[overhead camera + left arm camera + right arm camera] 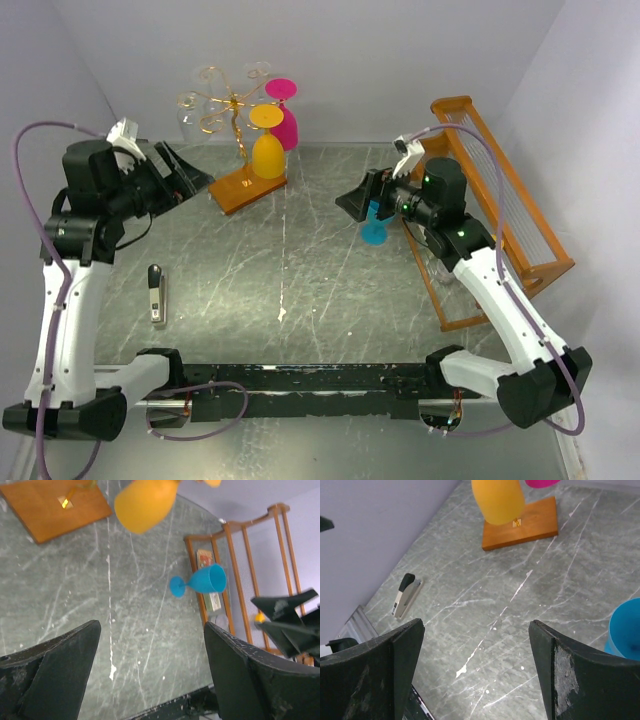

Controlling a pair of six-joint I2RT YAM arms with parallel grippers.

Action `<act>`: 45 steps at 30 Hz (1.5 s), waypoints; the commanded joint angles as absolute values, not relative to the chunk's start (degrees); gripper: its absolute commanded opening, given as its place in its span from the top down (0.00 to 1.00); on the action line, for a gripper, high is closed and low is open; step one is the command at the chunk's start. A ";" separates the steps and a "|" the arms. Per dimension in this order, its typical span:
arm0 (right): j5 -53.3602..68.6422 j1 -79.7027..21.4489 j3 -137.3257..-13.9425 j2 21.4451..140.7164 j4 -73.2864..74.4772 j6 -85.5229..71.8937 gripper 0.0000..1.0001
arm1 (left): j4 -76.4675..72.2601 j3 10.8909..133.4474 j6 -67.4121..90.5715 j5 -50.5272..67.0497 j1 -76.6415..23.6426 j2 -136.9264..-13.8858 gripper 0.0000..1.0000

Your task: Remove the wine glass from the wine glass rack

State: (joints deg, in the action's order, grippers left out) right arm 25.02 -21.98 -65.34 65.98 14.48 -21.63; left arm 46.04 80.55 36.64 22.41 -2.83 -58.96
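The wine glass rack (232,105) is gold wire on a wooden base (247,188) at the back of the table. A yellow wine glass (267,152) and a pink one (287,122) hang upside down from its arms, with clear glasses (188,115) on the left side. A blue wine glass (375,230) stands upright on the table, apart from the rack. My right gripper (362,200) hovers just left of and above it, open and empty; the blue rim (626,635) shows beside its right finger. My left gripper (190,175) is open and empty, left of the rack base.
A larger orange wooden-framed rack (505,235) with clear slats lies along the right side, close behind the right arm. A stapler (156,292) lies at the left near my left arm. Walls close the table at the back and both sides.
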 commanded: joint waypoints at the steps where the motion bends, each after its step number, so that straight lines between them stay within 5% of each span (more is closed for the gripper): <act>1: 24.17 -22.06 -64.37 62.91 12.40 -20.62 0.13 | 46.46 88.39 34.46 15.45 -2.94 -64.43 0.04; 16: 20.71 -22.06 -62.49 59.61 13.40 -18.55 0.10 | 38.31 105.21 33.85 10.49 3.51 -82.61 0.07; 32: 19.92 -22.02 -62.40 60.34 13.49 -18.32 0.10 | 33.16 116.73 34.83 12.70 6.59 -97.93 0.32; 45: 19.55 -22.06 -62.12 60.36 13.37 -18.26 0.10 | 29.72 120.62 36.35 16.16 6.60 -104.19 0.39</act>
